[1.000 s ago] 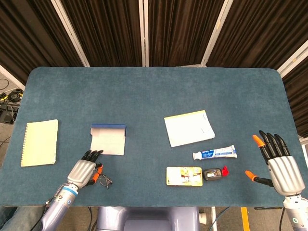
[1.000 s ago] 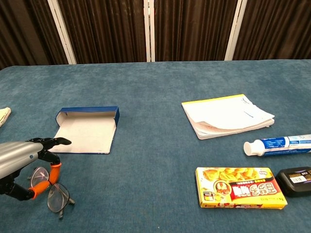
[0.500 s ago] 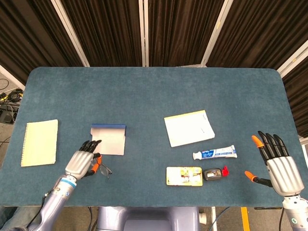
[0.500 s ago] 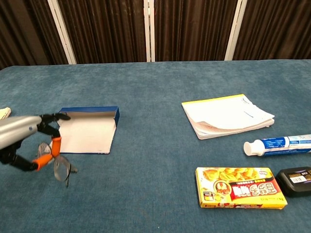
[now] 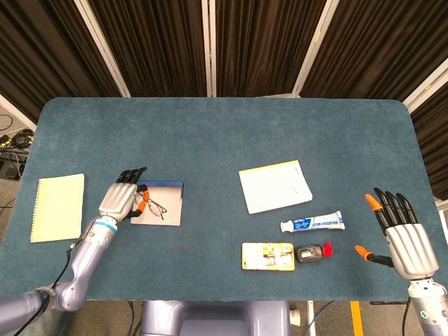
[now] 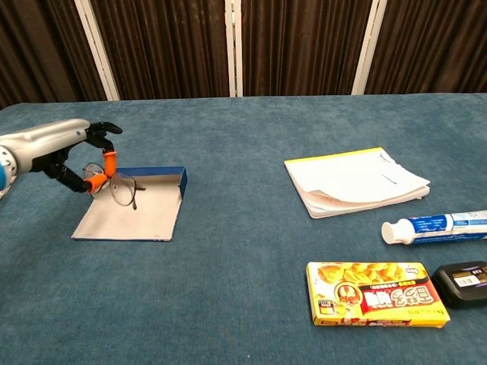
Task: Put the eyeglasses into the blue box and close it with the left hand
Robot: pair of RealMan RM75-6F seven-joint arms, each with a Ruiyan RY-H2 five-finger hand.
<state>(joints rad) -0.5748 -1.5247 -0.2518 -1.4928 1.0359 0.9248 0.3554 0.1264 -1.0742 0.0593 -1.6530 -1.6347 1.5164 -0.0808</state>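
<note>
The left hand (image 6: 72, 148) has a silver metal back, black fingers (image 6: 105, 128) and orange tips, and it pinches one pair of thin wire-framed eyeglasses (image 6: 118, 186) between thumb and a finger. The glasses hang just below and beside those fingertips, over the open blue box (image 6: 133, 209), lenses tilted; whether they touch the box floor cannot be told. The box is a flat, shallow cardboard rectangle with a pale grey inside and a dark blue rim, its raised blue flap standing on the far side of the fingers.

The right hand (image 5: 400, 234), of the same silver, black and orange build, is held up at the table's near right corner with its fingers spread apart and nothing in them.

The table (image 5: 224, 140) is covered in a nubby blue cloth with rounded corners. To the outer side of the left hand, well apart, lies one yellow spiral notebook (image 5: 57, 207). Between the two hands lie one white pad (image 5: 274, 186) with a yellow top edge and curling pages, one white and blue toothpaste tube (image 5: 313, 223), one flat yellow packet (image 5: 267, 255) printed in red, and one small black case (image 5: 308, 253) with a red piece beside it. None of these lies between the fingers and the box.
</note>
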